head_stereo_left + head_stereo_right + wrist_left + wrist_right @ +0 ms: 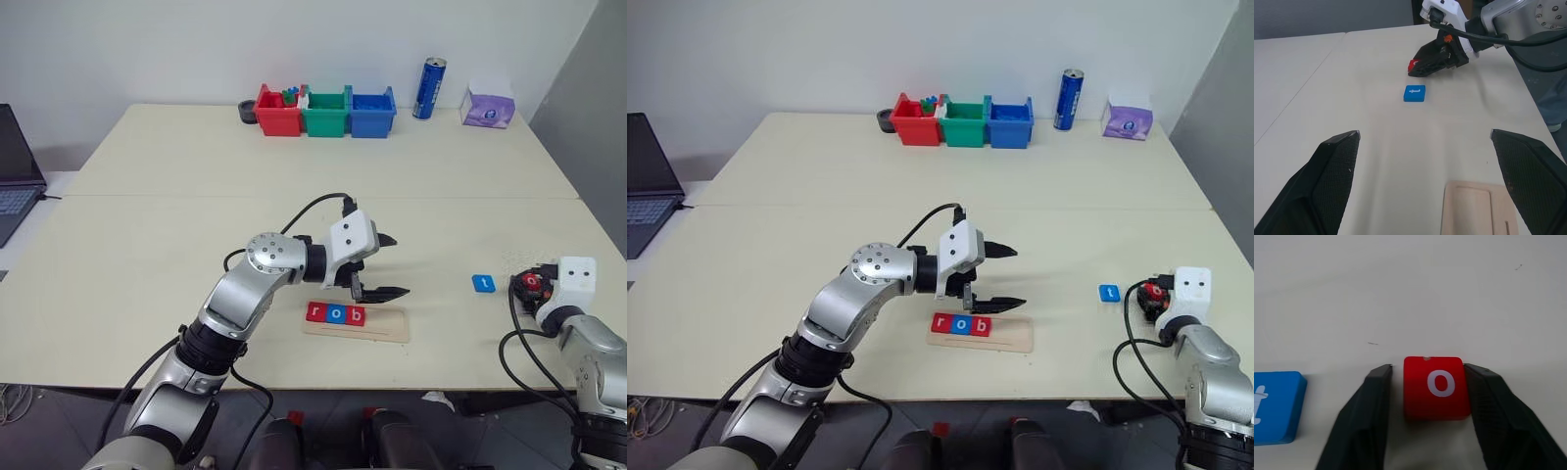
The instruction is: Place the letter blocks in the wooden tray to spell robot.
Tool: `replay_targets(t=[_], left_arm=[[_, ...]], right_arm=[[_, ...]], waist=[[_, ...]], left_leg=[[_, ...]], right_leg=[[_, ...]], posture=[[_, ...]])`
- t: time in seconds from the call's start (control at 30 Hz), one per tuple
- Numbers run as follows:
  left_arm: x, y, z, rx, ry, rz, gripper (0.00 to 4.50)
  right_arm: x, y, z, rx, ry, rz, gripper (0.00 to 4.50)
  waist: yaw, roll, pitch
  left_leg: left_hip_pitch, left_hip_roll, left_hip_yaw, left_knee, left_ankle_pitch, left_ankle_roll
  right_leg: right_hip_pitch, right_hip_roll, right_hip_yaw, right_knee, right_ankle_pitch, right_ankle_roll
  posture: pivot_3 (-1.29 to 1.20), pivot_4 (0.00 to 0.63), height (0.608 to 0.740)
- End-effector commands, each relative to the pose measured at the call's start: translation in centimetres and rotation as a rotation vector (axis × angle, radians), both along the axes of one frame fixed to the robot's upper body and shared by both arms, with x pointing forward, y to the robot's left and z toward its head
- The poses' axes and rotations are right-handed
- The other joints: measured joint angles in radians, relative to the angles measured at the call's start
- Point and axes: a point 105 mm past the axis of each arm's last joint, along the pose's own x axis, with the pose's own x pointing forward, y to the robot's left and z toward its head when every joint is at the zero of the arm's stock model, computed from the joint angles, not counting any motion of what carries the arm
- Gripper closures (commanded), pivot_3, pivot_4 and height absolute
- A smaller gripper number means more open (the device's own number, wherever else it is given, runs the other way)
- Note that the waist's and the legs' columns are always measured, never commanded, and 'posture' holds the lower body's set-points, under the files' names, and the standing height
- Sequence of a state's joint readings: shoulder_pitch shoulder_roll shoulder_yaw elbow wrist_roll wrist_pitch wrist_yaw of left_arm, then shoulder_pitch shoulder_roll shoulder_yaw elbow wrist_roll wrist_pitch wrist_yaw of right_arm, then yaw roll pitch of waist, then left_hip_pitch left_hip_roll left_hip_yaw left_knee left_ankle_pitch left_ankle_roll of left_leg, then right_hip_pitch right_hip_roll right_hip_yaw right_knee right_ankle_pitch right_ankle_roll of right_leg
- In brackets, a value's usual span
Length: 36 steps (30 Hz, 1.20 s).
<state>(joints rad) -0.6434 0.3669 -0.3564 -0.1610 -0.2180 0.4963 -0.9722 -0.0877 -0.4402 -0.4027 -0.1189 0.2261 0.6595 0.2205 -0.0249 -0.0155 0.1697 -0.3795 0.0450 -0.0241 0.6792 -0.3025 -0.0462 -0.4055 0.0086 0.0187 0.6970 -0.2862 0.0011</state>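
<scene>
Right wrist view shows the right hand (1427,396) narrowed around the red o tile (1436,387) at lower centre, one finger touching. Small, stiff, light; grip its side edges. Left hand (377,266) wide above tray (377,330).

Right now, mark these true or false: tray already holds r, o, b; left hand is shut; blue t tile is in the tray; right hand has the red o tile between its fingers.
1. The wooden tray holds r, o, b: true.
2. The left hand is shut: false, it is wide open and empty above the tray.
3. The blue t tile is in the tray: false, it lies on the table, beside the right hand.
4. The red o tile sits between the right hand's fingers: true.
</scene>
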Motion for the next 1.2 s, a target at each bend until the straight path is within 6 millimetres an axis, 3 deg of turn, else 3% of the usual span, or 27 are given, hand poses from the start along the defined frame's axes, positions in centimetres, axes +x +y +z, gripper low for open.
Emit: replay_targets(t=[0.03, 0.17, 0.23, 0.37, 0.5, 0.7, 0.97, 1.2], left_arm=[[0.0, 0.3, 1.9, -0.048, -0.065, -0.008, 0.0], [0.6, 1.7, 1.9, -0.047, -0.071, 0.017, 0.0], [0.5, 2.7, 1.8, -0.044, -0.058, 0.012, 0.0], [-1.0, 4.5, 1.2, -0.027, -0.006, -0.076, 0.0], [-1.8, 4.9, 0.1, 0.021, -0.019, -0.113, 0.0], [-1.8, 4.7, -0.6, 0.029, -0.035, -0.121, 0.0], [-2.0, 4.8, -1.1, 0.043, -0.045, -0.131, 0.0], [-2.1, 4.7, -1.0, 0.048, -0.055, -0.126, 0.0]], right_arm=[[-0.6, -0.2, 0.1, -0.017, -0.004, -0.032, 3.04], [-1.2, 0.3, 2.0, -0.059, -0.062, -0.036, 3.04], [-1.7, 1.7, 3.6, -0.075, -0.108, -0.006, 3.04], [-3.2, 8.9, 5.4, -0.065, -0.147, 0.308, 3.04], [-5.3, 12.7, 4.2, -0.012, -0.098, 0.41, 3.04], [-7.0, 14.0, 1.5, 0.059, -0.023, 0.28, 3.04], [-6.4, 14.6, -0.3, 0.083, 0.008, 0.148, 3.04], [-5.9, 14.6, 0.0, 0.143, -0.015, 0.112, 0.6]], waist=[[0.0, 0.0, 0.0], [-0.001, 0.0, 0.0], [-0.001, 0.001, 0.0], [-0.009, 0.004, 0.0], [-0.002, 0.004, 0.0], [0.003, 0.004, 0.0], [-0.005, 0.004, 0.0], [-0.004, 0.003, 0.0]], left_leg=[[0.0, 0.0, 0.0, 0.0, 0.0, 0.0], [0.0, 0.0, 0.0, -0.001, 0.0, 0.0], [0.0, 0.0, 0.0, -0.001, 0.0, 0.0], [0.0, 0.001, 0.0, -0.002, 0.0, 0.0], [0.0, 0.002, -0.001, -0.001, 0.0, 0.0], [-0.001, 0.0, 0.0, 0.0, 0.0, 0.0], [0.0, 0.001, -0.001, -0.001, 0.0, 0.0], [-0.001, 0.001, -0.001, -0.001, 0.0, 0.0]], right_leg=[[0.0, 0.0, 0.0, 0.0, 0.0, 0.0], [0.0, 0.0, 0.0, 0.0, 0.0, 0.0], [-0.001, 0.0, 0.0, 0.0, 0.0, 0.0], [-0.001, 0.002, 0.001, 0.0, 0.0, 0.0], [-0.001, 0.002, -0.001, 0.0, -0.003, 0.005], [-0.001, -0.001, 0.0, -0.001, -0.003, 0.005], [-0.001, 0.001, -0.001, -0.001, -0.003, 0.005], [-0.001, 0.001, -0.001, -0.001, -0.003, 0.005]], posture=[[0.0, 0.15, 0.74], [0.0, 0.15, 0.74], [0.0, 0.15, 0.74], [0.0, 0.15, 0.74], [0.0, 0.15, 0.74], [0.0, 0.15, 0.74], [0.0, 0.15, 0.74], [0.0, 0.15, 0.74]])
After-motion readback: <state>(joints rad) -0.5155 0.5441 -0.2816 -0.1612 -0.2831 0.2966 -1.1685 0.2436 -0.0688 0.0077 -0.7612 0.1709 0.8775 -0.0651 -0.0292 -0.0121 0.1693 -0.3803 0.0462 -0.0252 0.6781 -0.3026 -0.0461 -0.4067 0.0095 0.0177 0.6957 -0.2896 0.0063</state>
